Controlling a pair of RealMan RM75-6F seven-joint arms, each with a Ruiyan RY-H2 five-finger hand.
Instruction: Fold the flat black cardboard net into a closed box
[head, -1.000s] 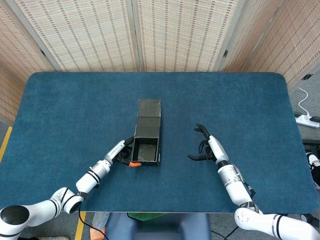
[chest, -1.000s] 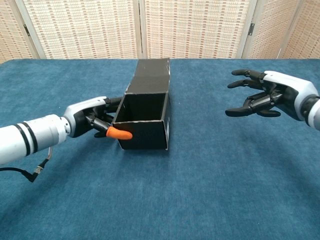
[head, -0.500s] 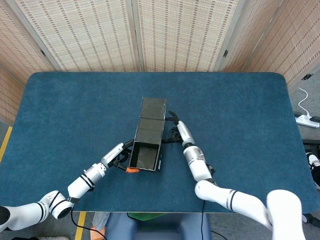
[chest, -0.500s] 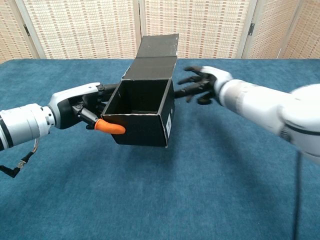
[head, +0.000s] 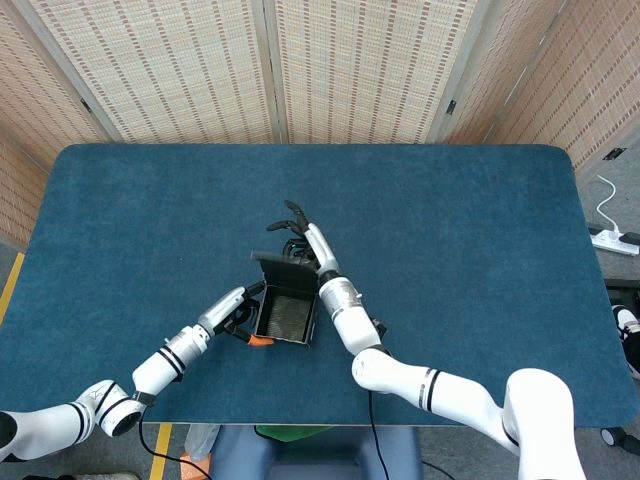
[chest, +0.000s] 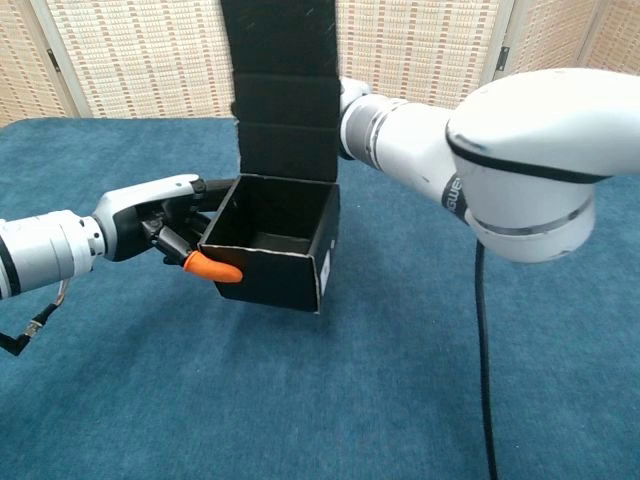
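Note:
The black cardboard box (head: 285, 318) is partly formed, with its top open and its walls up, near the middle of the blue table. Its long lid flap (chest: 280, 95) stands upright at the far side. My left hand (chest: 160, 222) grips the box's left wall, and its orange fingertip (chest: 215, 270) lies against the front corner. My right hand (head: 301, 236) is behind the lid flap with its fingers spread and seems to touch the flap's back. In the chest view the flap hides that hand, and only the wrist (chest: 366, 115) shows.
The blue table cloth (head: 480, 230) lies bare on all sides of the box. My right forearm (chest: 520, 150) crosses close in front of the chest camera. Woven screens (head: 350, 60) stand behind the table. A power strip (head: 615, 240) lies on the floor at the right.
My right hand swung from the right side of the table to behind the box. The lid flap rose from lying flat to upright. The left hand kept its grip and the box lifted and tilted a little.

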